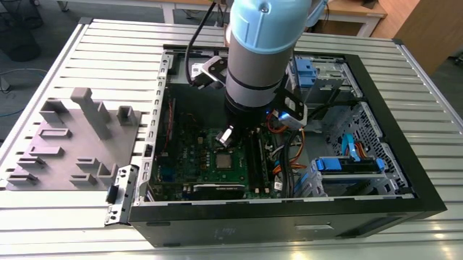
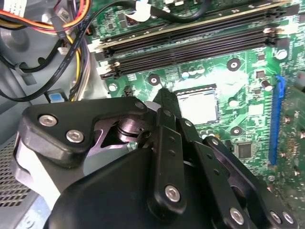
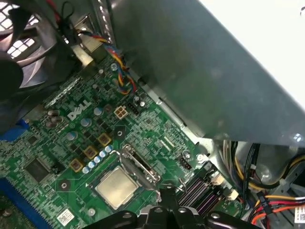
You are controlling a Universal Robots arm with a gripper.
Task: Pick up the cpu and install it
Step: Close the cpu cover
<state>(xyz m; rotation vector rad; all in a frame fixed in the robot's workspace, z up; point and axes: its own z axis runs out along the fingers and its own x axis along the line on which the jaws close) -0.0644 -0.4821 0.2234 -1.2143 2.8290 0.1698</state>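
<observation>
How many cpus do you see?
1: the cpu lies flat in its socket on the green board, just past the gripper. Others may be hidden.

Pale blue, grey-sleeved arm (image 1: 255,49), black cable; black claw (image 2: 164,102) linkage, silver screws.

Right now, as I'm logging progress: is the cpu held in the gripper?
No. In the first wrist view the cpu lies flat in its socket on the green motherboard, apart from the gripper.
</observation>
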